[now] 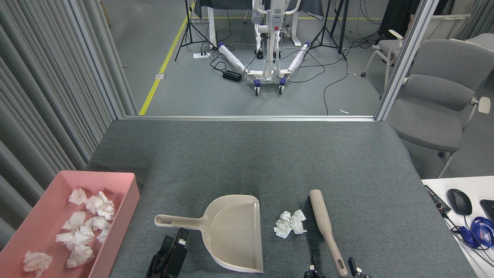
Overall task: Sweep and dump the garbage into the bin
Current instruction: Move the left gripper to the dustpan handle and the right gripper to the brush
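The table [270, 162], covered in grey felt, fills the lower middle of the view. At its left edge sits the pink bin [127, 195], with a heap of white wads [83, 227] lying inside it. The beige dustpan [231, 231] lies flat near the front of the table, its scoop mouth facing right and its handle pointing left toward the bin. Just right of the scoop mouth, apart from it, two wads of garbage [290, 224] lie touching each other on the felt. Just beside them on the right lies the brush [326, 229], its handle running toward the front edge.

The left hand [171, 255] shows as a dark shape just below the dustpan handle, seen end-on and not gripping it; it is spread, though how wide cannot be told. The right hand [334, 266] sits at the bottom edge, its two fingertips [352, 265] standing apart on either side of the brush handle's end, spread and not visibly pressing on it.
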{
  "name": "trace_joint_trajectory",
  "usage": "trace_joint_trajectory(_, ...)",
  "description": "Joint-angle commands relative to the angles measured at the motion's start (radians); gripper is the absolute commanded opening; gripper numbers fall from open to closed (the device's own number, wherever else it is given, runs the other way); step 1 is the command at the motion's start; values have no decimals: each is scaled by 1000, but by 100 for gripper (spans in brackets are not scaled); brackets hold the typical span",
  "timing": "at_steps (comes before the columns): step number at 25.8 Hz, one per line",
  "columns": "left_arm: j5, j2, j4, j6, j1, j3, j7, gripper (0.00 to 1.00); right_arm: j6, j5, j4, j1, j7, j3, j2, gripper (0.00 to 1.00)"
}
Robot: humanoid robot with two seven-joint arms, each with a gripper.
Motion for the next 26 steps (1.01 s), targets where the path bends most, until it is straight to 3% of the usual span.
trace_joint_trajectory(1,41,-1,63,3,-32,0,3,100,3,-3,4,-7,-1,-2,-1,97)
trace_joint_trajectory(10,146,8,176,9,-99,15,4,100,11,-9,12,-13,-2,-3,-7,91)
trace_joint_trajectory(14,147,8,215,12,-124,29,6,99,6,-9,14,-26,-13,-3,-8,67)
trace_joint_trajectory(21,147,5,262,4,-155,92,6,90,3,-44,40,-30,-13,-3,-16,60)
trace_joint_trajectory(23,149,-1,267,12,-156,98,6,84,3,-44,41,-30,-13,-3,-17,61)
trace_joint_trajectory(26,149,-10,310,7,-176,117,6,83,1,-53,43,-30,-14,-3,-19,61)
